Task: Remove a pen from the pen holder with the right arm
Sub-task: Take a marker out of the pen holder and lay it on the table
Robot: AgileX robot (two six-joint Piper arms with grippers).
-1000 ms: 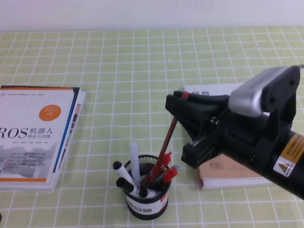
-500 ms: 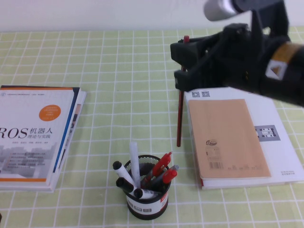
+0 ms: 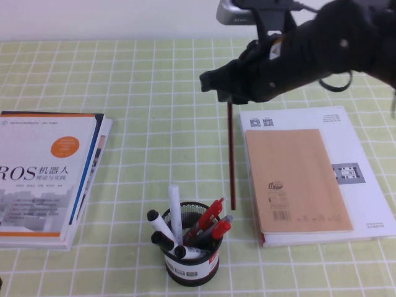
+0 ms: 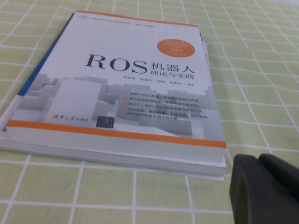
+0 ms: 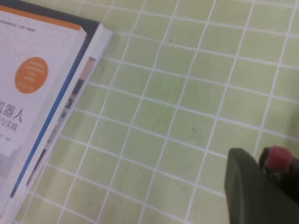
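Presently, bench (image 3: 154, 80): green checked cloth with white gridlines.
ROS book (image 3: 46, 176): lies flat at the left side, well apart from the pen holder (image 3: 190, 250).
Tan notebook (image 3: 297, 179): lies flat on a white book (image 3: 368, 154) at the right; its left edge runs just beside the red pen (image 3: 231, 154).
Pen holder: black mesh cup, upright near the front edge, with red pens and black-and-white markers standing in it.
Right hand (image 3: 224, 91): raised above the bench toward the back, clenched on the top end of the red pen.
Red pen: clear of the pen holder, hanging nearly upright, lower tip between holder and tan notebook.
Left hand (image 4: 264, 191): low, just beside the ROS book's corner; its grip cannot be told.
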